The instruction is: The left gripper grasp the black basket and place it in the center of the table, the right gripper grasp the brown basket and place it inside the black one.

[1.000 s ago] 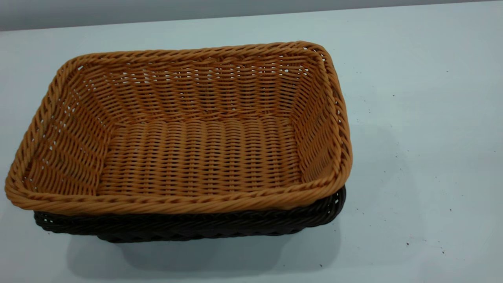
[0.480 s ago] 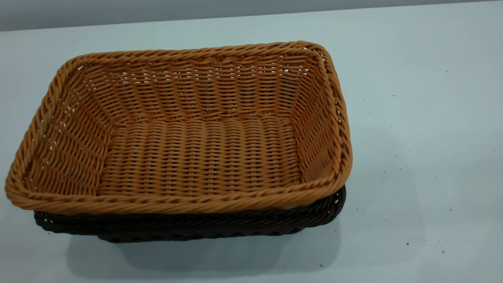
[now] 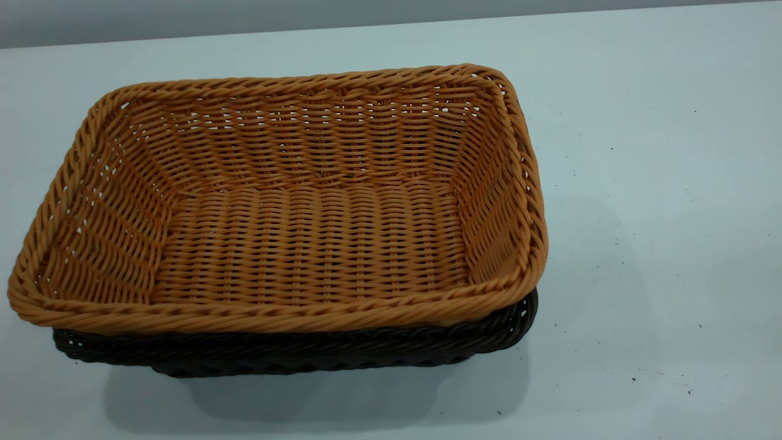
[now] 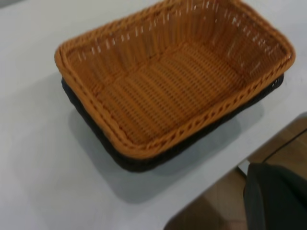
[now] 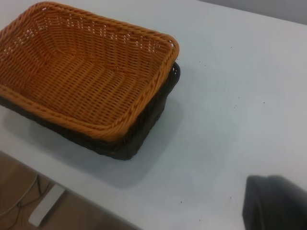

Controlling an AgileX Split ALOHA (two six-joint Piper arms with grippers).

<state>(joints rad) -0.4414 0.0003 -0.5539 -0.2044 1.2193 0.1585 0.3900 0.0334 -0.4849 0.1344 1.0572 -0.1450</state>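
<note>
Nested and at rest: brown basket point(image 3: 305, 244) seated inside black basket point(image 3: 275, 354), only a dark band of the lower rim showing under the tan one, both flat on the table point(image 3: 641, 153). Seen in its own wrist view only as a dark block, left gripper point(image 4: 278, 196) well apart from the stack, with floor beyond the table's edge showing beside it. Same for right gripper point(image 5: 276, 203): a dark block well apart from the baskets, bare table between. Cannot tell whether either is open or closed. Looks, as a judgement, like the placing already done. Hazards from here, then, mostly in any further move: sweeping low towards the stack and catching a braided rim, dragging both baskets together, since light woven ware probably slides easily on a smooth top; snagging the open weave and lifting the brown one back out; nudging the pair off centre or towards the table's near edge. Possibly also a slight mis-seat, with the tan rim overhanging the dark one at one end.
</note>
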